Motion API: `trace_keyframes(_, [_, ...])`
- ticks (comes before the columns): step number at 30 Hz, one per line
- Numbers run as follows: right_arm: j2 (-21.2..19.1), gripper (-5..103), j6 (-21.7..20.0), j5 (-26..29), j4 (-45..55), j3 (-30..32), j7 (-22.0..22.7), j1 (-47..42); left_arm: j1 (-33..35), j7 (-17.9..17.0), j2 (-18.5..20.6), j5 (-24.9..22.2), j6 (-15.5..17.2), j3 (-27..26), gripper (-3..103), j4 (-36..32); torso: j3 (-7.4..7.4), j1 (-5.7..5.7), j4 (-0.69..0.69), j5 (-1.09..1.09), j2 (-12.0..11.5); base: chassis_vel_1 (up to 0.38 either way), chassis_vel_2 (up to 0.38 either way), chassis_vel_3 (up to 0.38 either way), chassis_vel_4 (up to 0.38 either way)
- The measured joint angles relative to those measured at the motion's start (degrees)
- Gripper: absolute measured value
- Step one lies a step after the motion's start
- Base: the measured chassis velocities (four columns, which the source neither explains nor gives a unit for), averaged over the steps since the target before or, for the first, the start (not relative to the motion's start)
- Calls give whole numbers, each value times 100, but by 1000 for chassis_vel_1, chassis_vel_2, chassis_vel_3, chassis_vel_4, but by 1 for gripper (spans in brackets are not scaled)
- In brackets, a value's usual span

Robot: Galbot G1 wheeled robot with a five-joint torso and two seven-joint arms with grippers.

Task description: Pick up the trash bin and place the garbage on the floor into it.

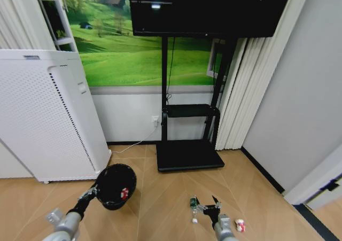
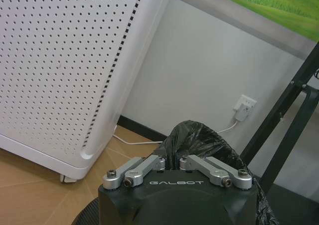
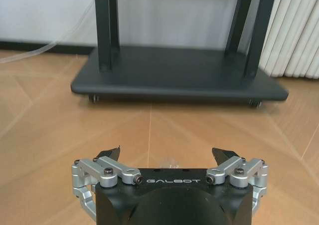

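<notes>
The head view looks forward and down from high up, taking in the wooden floor [image 1: 160,209], the tall white perforated air purifier [image 1: 51,113] and the black flat-based screen stand [image 1: 188,154] against the wall; the left wrist view sits low, close beside that purifier [image 2: 65,70], facing the wall; the right wrist view hovers near the floor [image 3: 149,130], facing the stand's base [image 3: 179,78]; both wrist views share the floor and the stand with the head view.
</notes>
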Motion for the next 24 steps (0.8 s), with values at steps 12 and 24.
trace_keyframes(12, [136, 100, -265, 250, -1668, -376, -47, 1153, 148, 35, 12, 212, -64, -57, 7, -43, 0, 0, 0, 0, 0, -9, -1, 14, 5])
trace_keyframes(24, [697, 101, -80, -731, -3454, -566, 34, 2215, 376, -120, 14, -6, 9, -58, 7, -611, 0, 0, 2, 1, 0, 0, 0, 0, 0])
